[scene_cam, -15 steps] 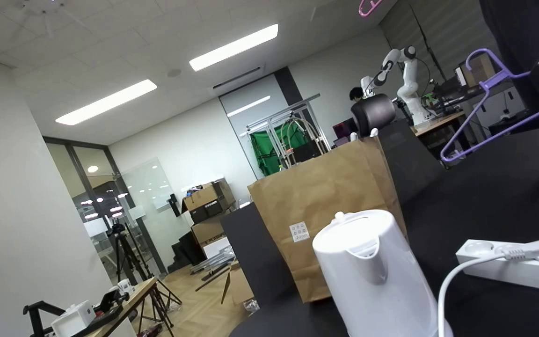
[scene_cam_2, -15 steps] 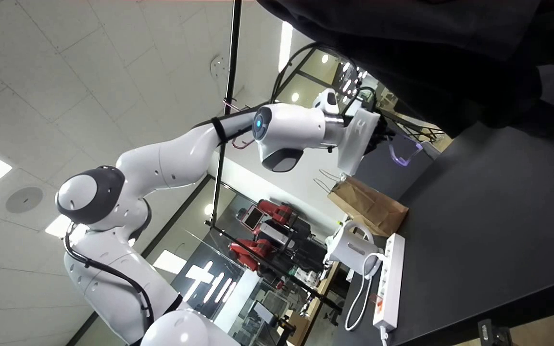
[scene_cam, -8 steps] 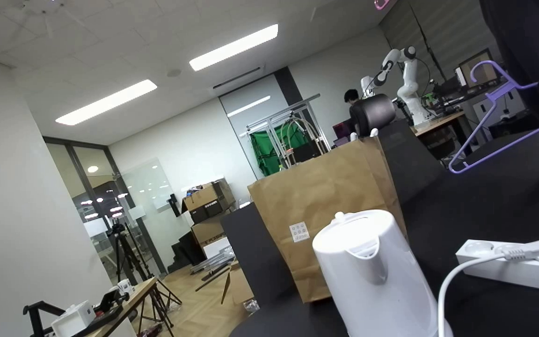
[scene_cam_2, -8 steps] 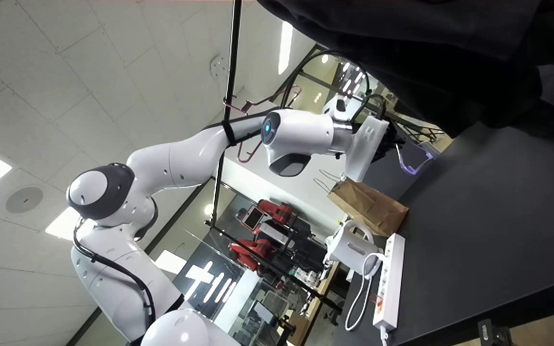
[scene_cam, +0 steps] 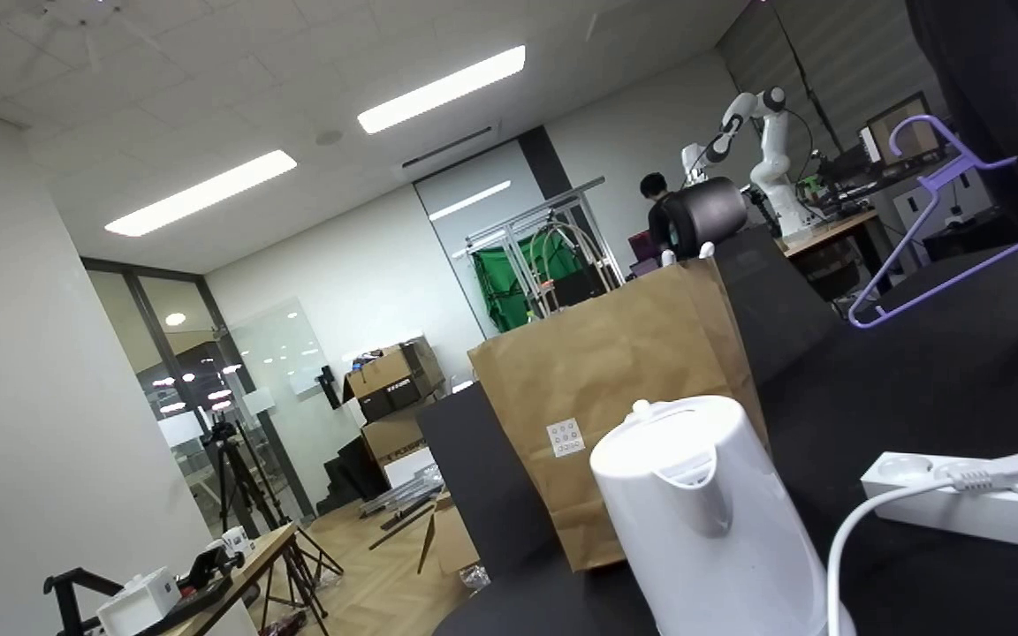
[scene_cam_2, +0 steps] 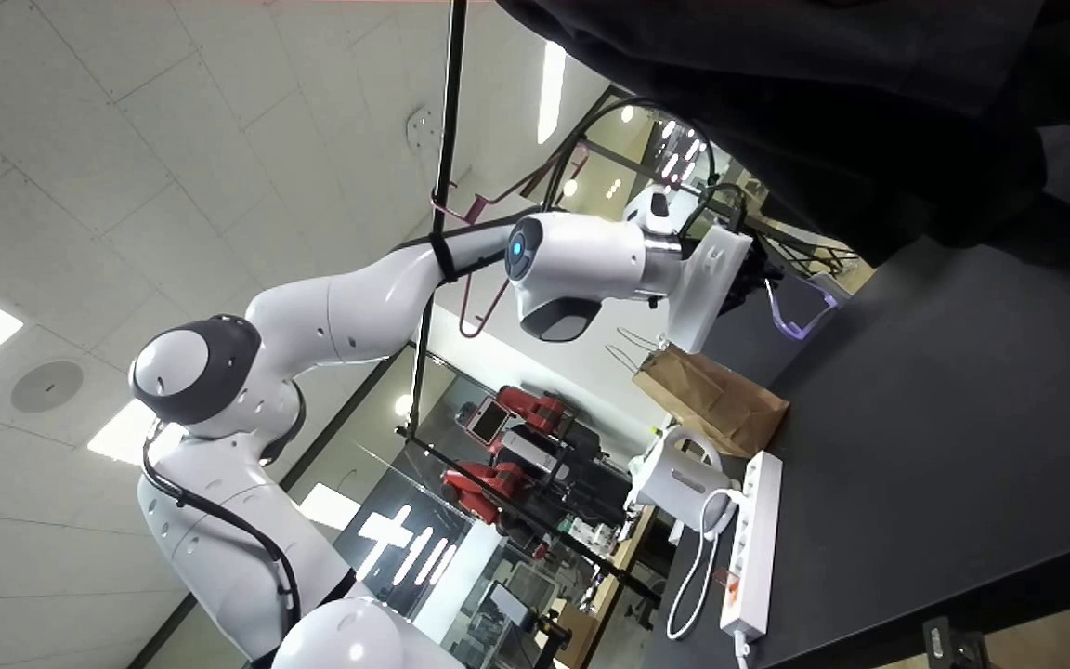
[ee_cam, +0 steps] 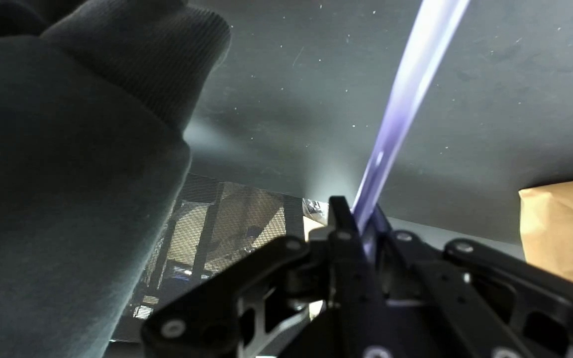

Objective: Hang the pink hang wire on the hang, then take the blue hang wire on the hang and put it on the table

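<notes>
Strip lights [scene_cam: 443,90] glow above white walls [scene_cam: 341,283] and a floor [scene_cam: 385,565], probably wooden.

Elbow [scene_cam_2: 196,372]: in an exterior view I bend sharply here, my upper arm [scene_cam_2: 228,488] and forearm [scene_cam_2: 345,311] making a V.
Wrist [scene_cam_2: 581,265]: I carry it at the forearm's far end, my blue light [scene_cam_2: 517,249] lit.
Gripper [ee_cam: 359,215]: I have it clamped on what I hold.
Fingers [ee_cam: 338,214]: side by side, almost together, in my wrist view.
</notes>
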Motion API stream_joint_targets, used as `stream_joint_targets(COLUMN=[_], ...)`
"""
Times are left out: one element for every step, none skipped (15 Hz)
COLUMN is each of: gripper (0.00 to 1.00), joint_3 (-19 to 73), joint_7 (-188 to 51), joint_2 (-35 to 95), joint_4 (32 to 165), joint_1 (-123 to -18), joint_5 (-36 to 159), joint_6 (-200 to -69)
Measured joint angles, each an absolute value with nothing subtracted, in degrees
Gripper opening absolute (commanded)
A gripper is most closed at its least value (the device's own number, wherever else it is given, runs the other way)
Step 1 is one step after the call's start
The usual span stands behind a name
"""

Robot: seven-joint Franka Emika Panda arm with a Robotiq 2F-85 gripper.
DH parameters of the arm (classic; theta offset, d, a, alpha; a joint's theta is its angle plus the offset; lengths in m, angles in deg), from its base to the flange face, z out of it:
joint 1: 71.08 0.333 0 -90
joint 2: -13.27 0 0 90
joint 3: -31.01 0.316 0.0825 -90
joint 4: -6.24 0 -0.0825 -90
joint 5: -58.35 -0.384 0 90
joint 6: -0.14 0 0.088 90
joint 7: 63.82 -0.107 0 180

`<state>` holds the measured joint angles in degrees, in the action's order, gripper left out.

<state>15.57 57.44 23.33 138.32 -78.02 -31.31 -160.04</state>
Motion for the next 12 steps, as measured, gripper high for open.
stream_joint_targets(gripper=[0.02, 0.02, 0.02, 0.02, 0.02, 0.02, 0.02, 0.02, 0.02, 0.02, 0.02, 0.02], joint_3=[15.6, 15.6, 15.6, 15.6, 15.6, 15.5, 15.4, 15.3, 15.2, 15.0, 14.9, 14.8], joint_7=[58.5, 60.3, 62.7, 65.4, 68.5, 71.7, 74.9, 77.9, 80.5, 82.7, 84.6, 86.5], joint_2=[23.4, 23.4, 23.4, 23.4, 23.4, 23.4, 23.4, 23.6, 23.8, 24.2, 24.8, 25.5], joint_4=[138.3, 138.3, 138.3, 138.2, 138.2, 138.2, 138.2, 138.2, 138.3, 138.4, 138.4, 138.4], joint_1=[-78.0, -78.0, -78.0, -78.1, -78.1, -78.1, -78.2, -78.3, -78.4, -78.4, -78.4, -78.4], joint_5=[-33.0, -35.7, -39.0, -42.9, -47.0, -51.3, -55.5, -59.3, -62.3, -64.6, -66.6, -68.6], joint_6=[-160.0, -160.0, -160.0, -159.9, -159.7, -159.3, -158.6, -157.7, -156.9, -156.1, -155.4, -154.8])
